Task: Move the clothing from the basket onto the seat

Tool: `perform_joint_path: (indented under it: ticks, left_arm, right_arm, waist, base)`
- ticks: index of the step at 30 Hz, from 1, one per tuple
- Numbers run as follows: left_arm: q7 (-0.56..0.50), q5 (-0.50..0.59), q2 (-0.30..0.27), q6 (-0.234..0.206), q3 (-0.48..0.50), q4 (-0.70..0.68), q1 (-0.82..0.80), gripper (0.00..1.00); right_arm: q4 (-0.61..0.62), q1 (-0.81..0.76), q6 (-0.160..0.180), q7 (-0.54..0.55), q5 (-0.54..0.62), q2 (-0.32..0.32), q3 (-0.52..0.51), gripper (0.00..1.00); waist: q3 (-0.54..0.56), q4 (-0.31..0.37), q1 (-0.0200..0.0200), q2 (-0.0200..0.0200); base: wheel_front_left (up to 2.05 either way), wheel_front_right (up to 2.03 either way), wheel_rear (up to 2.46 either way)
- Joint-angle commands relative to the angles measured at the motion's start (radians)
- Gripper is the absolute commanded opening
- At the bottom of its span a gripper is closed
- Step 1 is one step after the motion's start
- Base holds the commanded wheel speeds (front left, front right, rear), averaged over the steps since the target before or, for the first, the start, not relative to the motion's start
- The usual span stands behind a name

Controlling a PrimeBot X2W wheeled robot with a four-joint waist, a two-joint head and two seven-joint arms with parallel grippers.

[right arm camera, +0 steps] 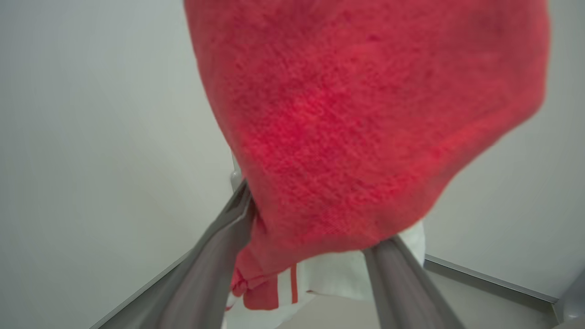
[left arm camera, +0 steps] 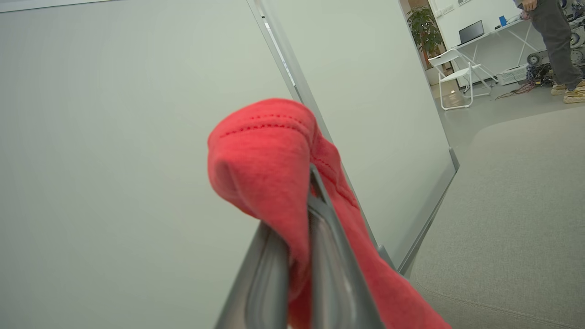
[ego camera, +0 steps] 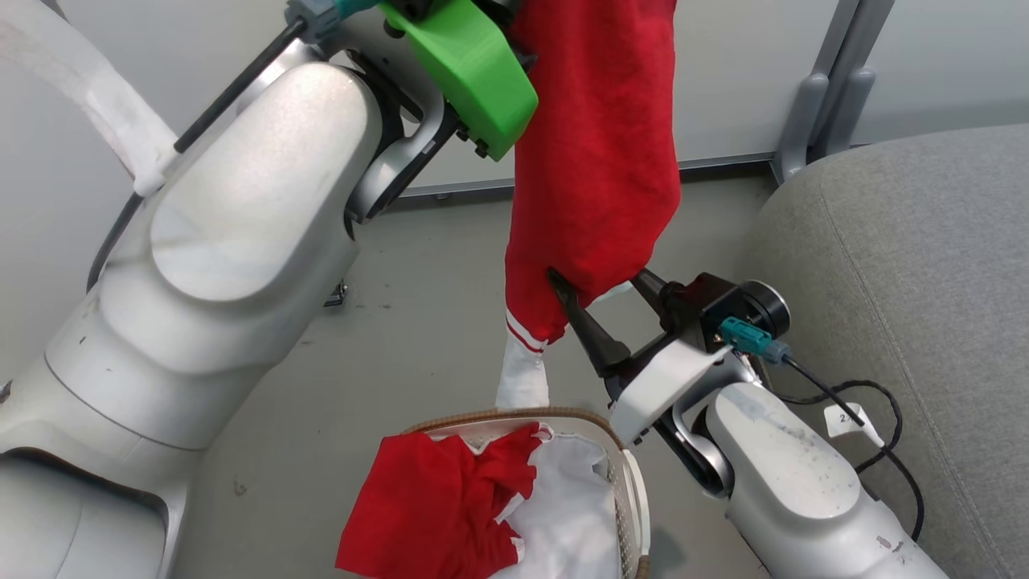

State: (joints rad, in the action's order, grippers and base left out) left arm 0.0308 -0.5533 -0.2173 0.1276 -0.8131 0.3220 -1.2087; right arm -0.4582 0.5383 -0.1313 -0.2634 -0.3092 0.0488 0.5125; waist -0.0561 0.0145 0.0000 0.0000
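Two robot arms work above a grey floor (ego camera: 418,346), with pale wall panels (ego camera: 748,64) on the far side. A grey sofa seat (ego camera: 908,265) fills the right. Near the middle stands a basket (ego camera: 498,418), with red clothing (ego camera: 434,498) spilling over its left rim. A red garment (ego camera: 595,145) hangs high above the basket, its white striped cuff dangling just over the rim. The left hand (left arm camera: 297,201), raised, has its fingers pressed together, pinching the garment's top fold. The right hand (ego camera: 599,281) is spread wide around the garment's lower end, with both fingers touching the cloth.
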Motion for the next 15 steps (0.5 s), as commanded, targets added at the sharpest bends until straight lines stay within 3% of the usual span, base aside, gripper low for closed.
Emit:
perform_joint_path:
  ticks: [1,3,15]
  left_arm:
    - [0.004,-0.006,0.000,0.002,-0.002,-0.006,0.009,0.00]
    - [0.009,-0.012,-0.002,0.001,0.000,-0.007,0.018,0.00]
    - [0.052,-0.085,-0.042,-0.039,0.039,0.027,0.153,0.00]
  right_arm:
    - [-0.013,0.024,0.001,-0.002,-0.006,0.003,-0.003,0.38]
    - [-0.019,0.048,0.001,-0.002,-0.006,0.003,-0.005,0.02]
    - [0.032,0.091,0.001,-0.002,0.041,0.003,-0.049,0.00]
  waist:
    - [-0.003,-0.008,0.0000,0.0000]
    - [-0.007,-0.013,0.0000,0.0000]
    - [-0.012,-0.007,0.0000,0.0000]
  base:
    - [0.00,0.00,0.00]
    - [0.00,0.00,0.00]
    - [0.00,0.00,0.00]
